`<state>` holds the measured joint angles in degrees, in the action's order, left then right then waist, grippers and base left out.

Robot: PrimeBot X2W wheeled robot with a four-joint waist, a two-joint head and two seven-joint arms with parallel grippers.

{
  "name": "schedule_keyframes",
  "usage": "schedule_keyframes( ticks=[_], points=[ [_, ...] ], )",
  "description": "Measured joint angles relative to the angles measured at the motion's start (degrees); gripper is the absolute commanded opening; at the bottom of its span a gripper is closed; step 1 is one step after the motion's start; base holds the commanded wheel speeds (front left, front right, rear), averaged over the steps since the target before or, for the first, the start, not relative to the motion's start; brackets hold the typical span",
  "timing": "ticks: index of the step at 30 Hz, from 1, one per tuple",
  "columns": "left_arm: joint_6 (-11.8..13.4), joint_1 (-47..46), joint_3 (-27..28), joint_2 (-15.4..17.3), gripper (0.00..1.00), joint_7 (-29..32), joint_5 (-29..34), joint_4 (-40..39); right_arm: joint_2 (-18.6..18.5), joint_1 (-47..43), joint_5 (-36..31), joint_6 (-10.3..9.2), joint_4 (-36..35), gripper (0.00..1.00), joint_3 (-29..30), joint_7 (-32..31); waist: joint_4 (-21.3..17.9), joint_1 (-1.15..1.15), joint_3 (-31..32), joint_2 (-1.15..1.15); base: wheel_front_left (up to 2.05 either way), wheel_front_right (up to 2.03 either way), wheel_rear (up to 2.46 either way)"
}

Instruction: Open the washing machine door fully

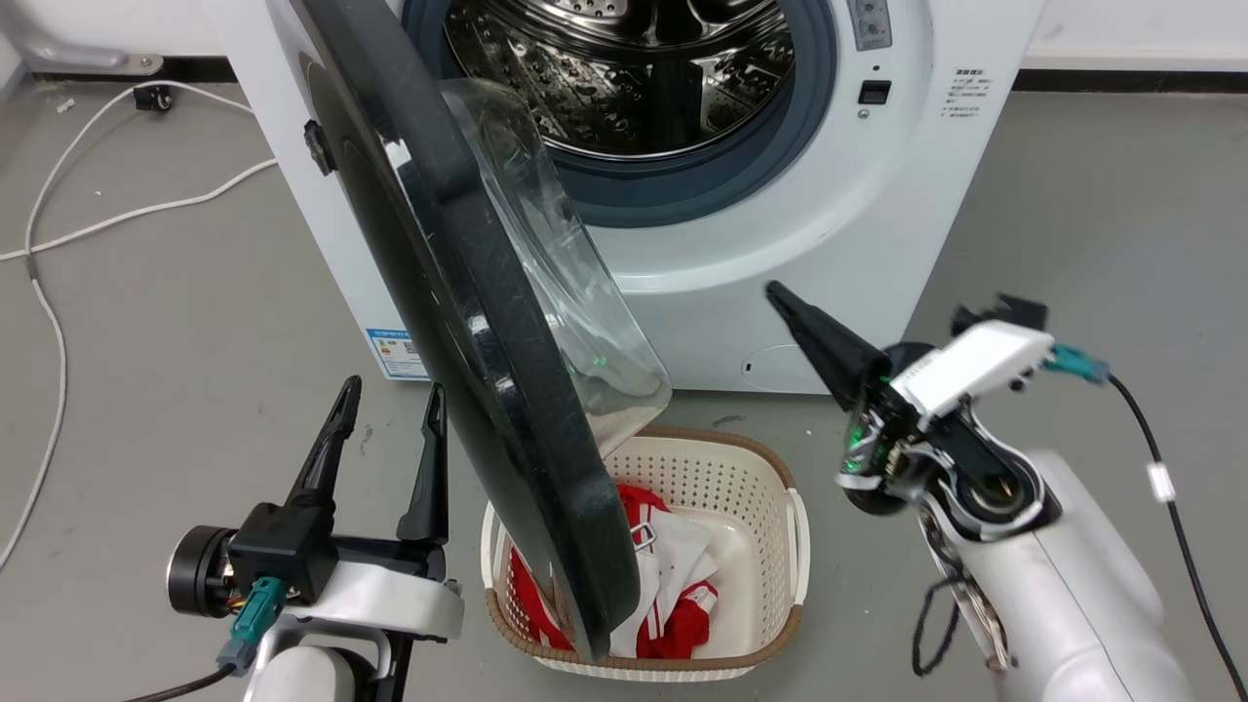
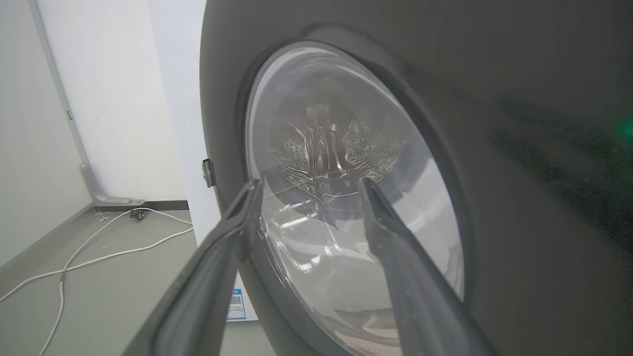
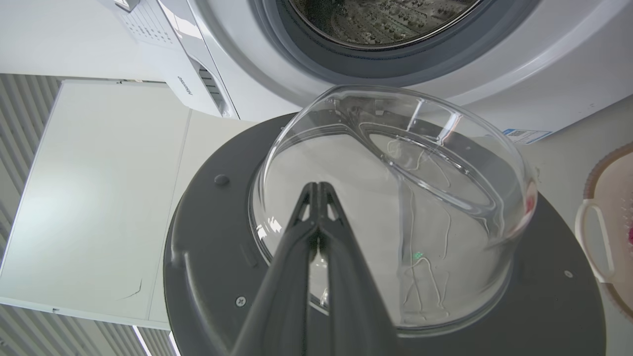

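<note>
Cream basket holds red-and-white clothes; white cable on floor.

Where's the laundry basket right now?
Head view, lower centre: the laundry basket sits on the floor before the washing machine, its left side overlapped by the lower edge of the washing machine door.

You're looking at: door glossy black, bowl clear glass | machine white, label blue | drum steel, dotted with perforations | ring grey-blue | basket cream, walls in a hole grid, rim brown | clothes red and white | floor grey | cable white | your left claw and right claw black | arm plug teal
</note>
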<state>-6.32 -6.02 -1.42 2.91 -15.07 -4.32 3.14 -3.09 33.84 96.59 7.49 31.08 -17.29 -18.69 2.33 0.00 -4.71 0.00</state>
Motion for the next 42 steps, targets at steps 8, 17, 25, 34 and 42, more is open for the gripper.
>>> schedule_keyframes(
  ticks=[8, 17, 25, 34, 42],
  points=[
    [-0.08, 0.52, 0.45, 0.01, 1.0, 0.0, 0.04, 0.49, -2.49, -8.77, -2.01, 0.0, -3.26, 1.0, 5.14, 11.88, -0.9, 0.0, 1.05, 0.0, 0.0, 0.0, 0.0],
    [-0.22, 1.09, 0.76, 0.01, 1.0, 0.0, -0.04, 0.83, -7.49, -16.54, -23.6, 0.0, -8.45, 1.0, 3.55, 31.12, -1.55, 0.0, 1.87, 0.0, 0.0, 0.0, 0.0],
    [-0.2, 1.2, 1.62, -0.01, 1.0, 0.0, 0.01, 0.67, -5.75, -21.45, -62.33, 0.0, -19.6, 1.0, 17.92, 33.78, -2.17, 0.0, 1.76, 0.0, 0.0, 0.0, 0.0],
    [-0.23, 1.08, 2.38, -0.01, 1.0, 0.0, 0.52, 0.57, -0.55, -29.12, -91.79, 0.02, -33.82, 1.0, 20.33, 32.66, -2.14, 0.0, 1.59, 0.0, 0.0, 0.0, 0.0],
    [-0.31, 1.01, 2.75, -0.01, 1.0, 0.0, 1.05, 0.43, 0.07, -34.94, -96.7, 0.02, -37.27, 1.0, 18.56, 29.19, -2.17, 0.0, 1.78, 0.0, 0.0, 0.0, 0.0]
  ],
)
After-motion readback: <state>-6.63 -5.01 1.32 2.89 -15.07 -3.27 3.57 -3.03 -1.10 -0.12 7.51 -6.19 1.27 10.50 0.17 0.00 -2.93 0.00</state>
